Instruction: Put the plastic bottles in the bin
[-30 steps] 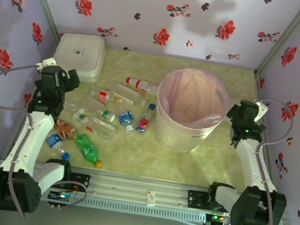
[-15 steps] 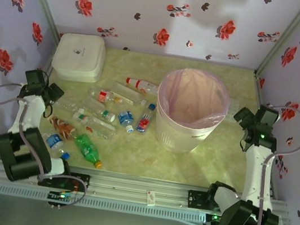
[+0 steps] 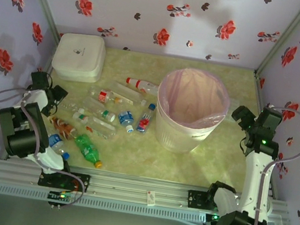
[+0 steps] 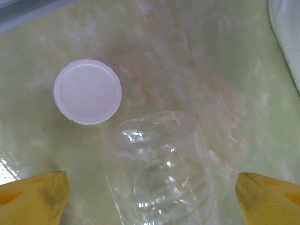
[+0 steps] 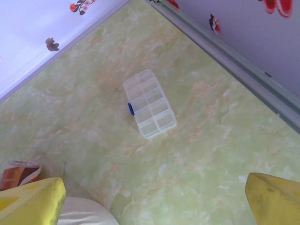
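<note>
Clear ribbed bottle (image 4: 159, 173) lying untouched between spread fingers of left hand (image 4: 152, 193), white cap (image 4: 87, 98) beside it, right hand (image 5: 153, 199) spread, empty.

A white lidded box (image 3: 79, 57) sits far left on the green marbled table (image 3: 131, 161). A clear compartment case (image 5: 149, 103) lies near the floral wall (image 5: 42, 23).
</note>
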